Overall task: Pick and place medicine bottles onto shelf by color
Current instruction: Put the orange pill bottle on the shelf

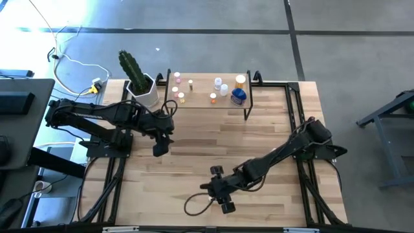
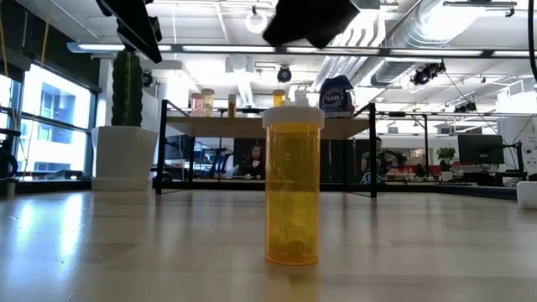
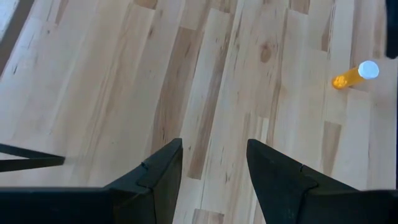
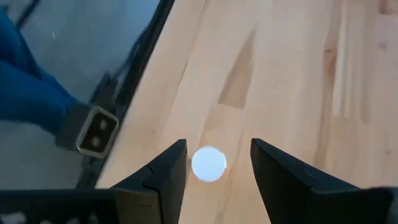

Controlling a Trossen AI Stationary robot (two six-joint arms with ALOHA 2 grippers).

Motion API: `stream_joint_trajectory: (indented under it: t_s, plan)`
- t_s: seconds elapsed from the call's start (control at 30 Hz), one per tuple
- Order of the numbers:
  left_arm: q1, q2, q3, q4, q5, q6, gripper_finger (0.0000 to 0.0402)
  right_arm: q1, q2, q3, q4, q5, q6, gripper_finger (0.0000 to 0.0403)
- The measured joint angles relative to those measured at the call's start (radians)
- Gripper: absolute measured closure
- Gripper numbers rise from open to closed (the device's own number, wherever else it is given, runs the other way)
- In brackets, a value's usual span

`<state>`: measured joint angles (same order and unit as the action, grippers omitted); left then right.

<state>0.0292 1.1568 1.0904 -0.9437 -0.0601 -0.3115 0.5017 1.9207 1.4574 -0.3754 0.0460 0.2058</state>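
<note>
An orange medicine bottle (image 2: 293, 184) with a white cap stands upright on its base on the table near the near edge. My right gripper (image 4: 217, 147) hangs open above it. Its fingers are still well above the white cap (image 4: 208, 163). In the high view this gripper (image 1: 213, 189) covers the bottle. My left gripper (image 3: 214, 147) is open and empty over the table's left middle (image 1: 160, 147), and its wrist view shows the orange bottle (image 3: 354, 74) farther off. Several small bottles and a blue one (image 1: 238, 97) stand on the shelf (image 1: 200, 92).
The shelf (image 2: 252, 126) on black legs stands at the far edge. A cactus in a white pot (image 1: 143, 90) is at its left end. A black cable loop (image 1: 197, 204) lies near the right gripper. Black frame rails run along the table's left and right sides.
</note>
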Motion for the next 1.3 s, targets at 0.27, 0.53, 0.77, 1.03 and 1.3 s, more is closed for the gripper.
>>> stream_joint_trajectory:
  t_s: [0.27, 0.53, 0.77, 1.03, 1.3]
  plan:
    - [0.000, 0.000, 0.000, 0.000, 0.000, 0.000, 0.0232, 0.004, 0.051, 0.000, 0.029, 0.005, -0.031, 0.0234]
    - [0.000, 0.000, 0.000, -0.001, 0.000, 0.000, 0.0232, 0.008, 0.097, -0.001, 0.052, -0.027, -0.025, 0.0234]
    - [0.000, 0.000, 0.000, -0.001, 0.000, 0.000, 0.0232, 0.017, 0.124, 0.000, 0.054, -0.030, -0.024, 0.0234]
    - [0.000, 0.000, 0.000, 0.000, 0.000, -0.003, 0.0232, 0.017, 0.156, -0.001, 0.048, -0.042, -0.006, 0.0234]
    - [0.000, 0.000, 0.000, 0.000, 0.000, -0.002, 0.0232, 0.017, 0.155, 0.000, 0.051, -0.037, 0.031, 0.0239]
